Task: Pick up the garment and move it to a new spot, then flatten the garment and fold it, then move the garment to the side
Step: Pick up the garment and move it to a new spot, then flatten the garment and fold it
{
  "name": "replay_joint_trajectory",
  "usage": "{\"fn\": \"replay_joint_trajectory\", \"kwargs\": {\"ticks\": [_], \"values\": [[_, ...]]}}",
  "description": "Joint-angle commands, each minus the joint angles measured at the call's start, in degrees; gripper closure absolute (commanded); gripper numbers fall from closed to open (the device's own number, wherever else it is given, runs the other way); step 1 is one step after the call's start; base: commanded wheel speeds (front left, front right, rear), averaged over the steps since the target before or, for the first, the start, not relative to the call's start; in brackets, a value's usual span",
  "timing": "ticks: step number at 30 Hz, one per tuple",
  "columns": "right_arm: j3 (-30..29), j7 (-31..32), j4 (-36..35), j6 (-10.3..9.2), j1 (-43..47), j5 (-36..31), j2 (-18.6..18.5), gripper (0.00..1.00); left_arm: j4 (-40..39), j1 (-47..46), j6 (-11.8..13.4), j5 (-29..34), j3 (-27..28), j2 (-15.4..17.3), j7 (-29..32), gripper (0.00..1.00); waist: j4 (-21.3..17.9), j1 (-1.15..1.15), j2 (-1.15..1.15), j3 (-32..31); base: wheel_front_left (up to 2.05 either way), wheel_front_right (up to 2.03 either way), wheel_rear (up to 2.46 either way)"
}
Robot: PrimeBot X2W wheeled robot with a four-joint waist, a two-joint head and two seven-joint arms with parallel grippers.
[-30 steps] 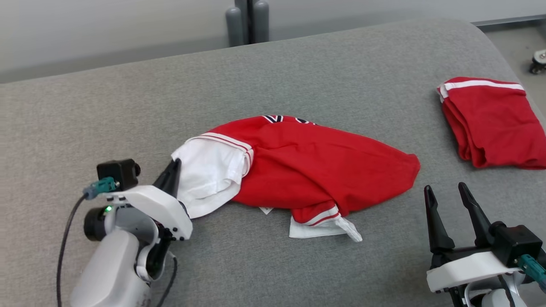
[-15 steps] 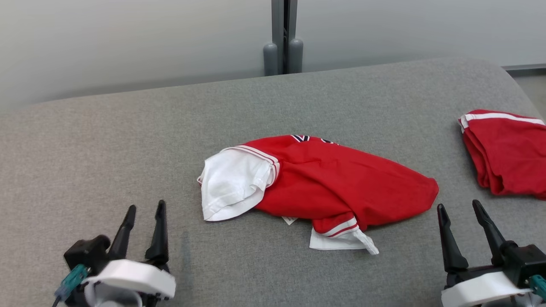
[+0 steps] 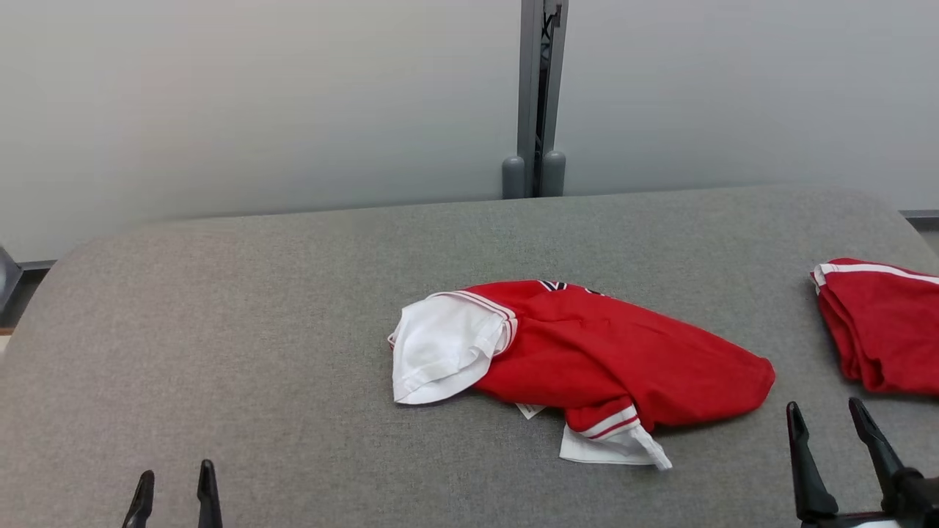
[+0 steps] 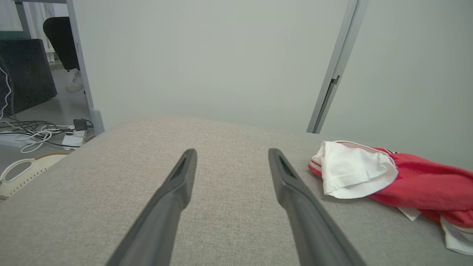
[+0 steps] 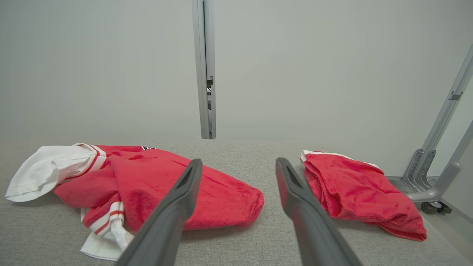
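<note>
One crumpled garment (image 3: 623, 363) lies lengthwise left-right, white sleeve (image 3: 440, 348) pointing left.

The crumpled shirt (image 3: 623, 367) is bright red with white sleeves, red-and-white striped cuff bands and navy-and-white lettering at its far edge. The folded garment (image 3: 880, 337) is the same red with a white stripe. The tabletop (image 3: 257, 330) is heathered grey. The left gripper (image 3: 176, 473) and right gripper (image 3: 824, 405) are black.

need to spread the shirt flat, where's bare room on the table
Widest bare stretch: the left half of the table, between the crumpled shirt and the left tool. The strip behind the shirt is free too. Crowded at right, by the folded red garment.
</note>
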Motion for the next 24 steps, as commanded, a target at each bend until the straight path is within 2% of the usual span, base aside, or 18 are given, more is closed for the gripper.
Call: {"fn": "replay_joint_trajectory", "kwargs": {"ticks": [1,20,24], "values": [[-0.19,-0.10,0.04,0.00,0.66,0.40,-0.27,0.00,-0.44,0.83,-0.54,0.62,0.76,0.08,0.00,0.00,0.23,0.00,0.00,-0.51,0.00,0.00,0.00],[0.93,-0.10,1.13,-0.01,1.05,1.45,-0.27,0.00,1.21,1.00,-3.49,1.25,-0.67,-0.05,-0.01,0.00,1.06,0.00,0.00,-0.81,0.00,0.00,0.00],[1.50,-0.10,1.23,-0.01,0.16,1.43,-0.28,0.00,2.03,-1.54,-3.94,-0.13,-2.81,-0.07,-0.01,0.00,0.70,0.00,0.00,-0.13,0.00,0.00,0.00]]}}
